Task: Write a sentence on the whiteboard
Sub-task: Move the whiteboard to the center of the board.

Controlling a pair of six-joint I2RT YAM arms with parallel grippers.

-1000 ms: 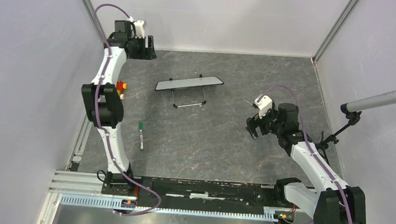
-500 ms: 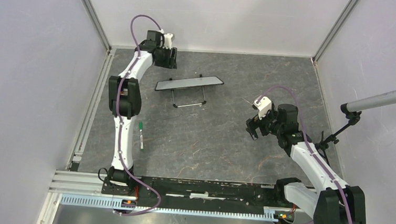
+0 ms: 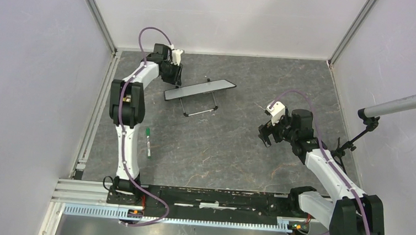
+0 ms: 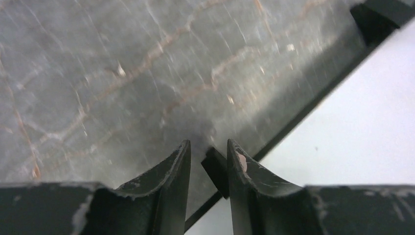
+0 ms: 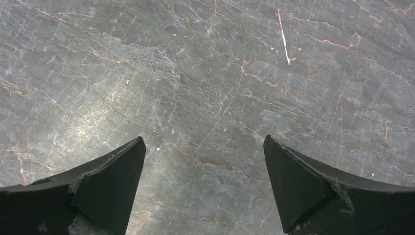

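The whiteboard [image 3: 199,89] stands on its wire stand at the back of the table, seen nearly edge-on from above. My left gripper [image 3: 173,81] is at its left end. In the left wrist view the board's white face [image 4: 352,127] fills the right side, and no sentence shows on it. A black corner piece [image 4: 215,169] of the frame sits between the jaws of my left gripper [image 4: 208,143]. It touches the right finger, and a narrow gap is left to the other finger. My right gripper [image 3: 265,133] hovers wide open over bare table [image 5: 204,139].
A green marker [image 3: 147,141] lies on the table beside the left arm. A grey pole with a black bracket reaches in from the right. Walls enclose the table at the back and both sides.
The left arm swung from the back left corner over to the whiteboard's left end, and its jaws narrowed. The board's left end shifted slightly. The right arm stayed still.
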